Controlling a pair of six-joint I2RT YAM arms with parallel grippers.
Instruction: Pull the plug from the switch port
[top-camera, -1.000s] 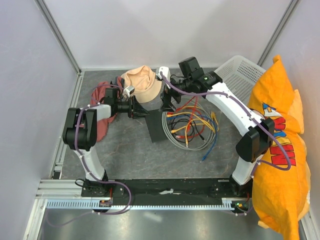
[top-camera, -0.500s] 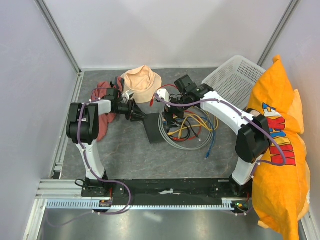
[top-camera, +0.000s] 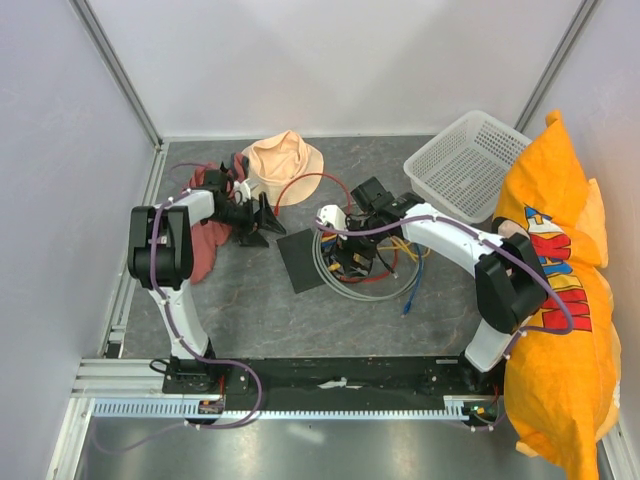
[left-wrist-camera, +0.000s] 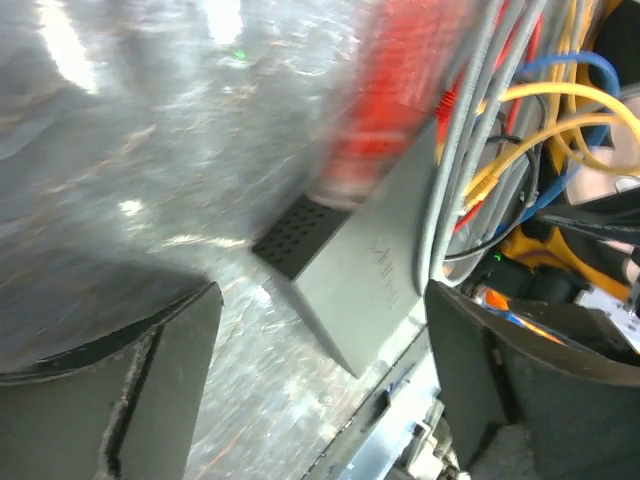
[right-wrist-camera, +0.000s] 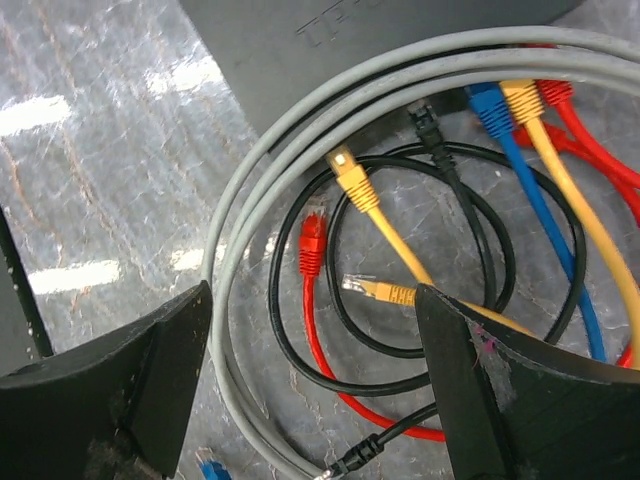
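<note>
- The grey table (top-camera: 250, 310) is taken up at 3 o'clock by an orange pillow (top-camera: 550, 300), with a white basket (top-camera: 462, 165) at 1 o'clock and a peach hat (top-camera: 283, 160) at 12 o'clock.
- The switch (top-camera: 308, 258) is laid flat near the middle of the table. Its long axis runs roughly from 11 to 5 o'clock in the top view.
- A tangle of cables (top-camera: 385, 270) is piled against the switch's 3 o'clock edge, so the ports are judged to face that way.
- The left gripper (top-camera: 257, 222) is held with its jaws wide apart and nothing between them. The switch lies at about 4 o'clock from it, near but not touched.
- The right gripper (top-camera: 350, 258) is held over the cables, jaws likewise apart and empty. The switch is just beside it at 9 o'clock, so this arm is judged nearer to the port edge.
- A blue plug (right-wrist-camera: 487, 103), a yellow plug (right-wrist-camera: 520, 97) and a red plug (right-wrist-camera: 555, 92) are seen pointing at the switch's edge, at 1 o'clock from the right jaws. Whether any is seated cannot be told, as grey cable crosses them.
</note>
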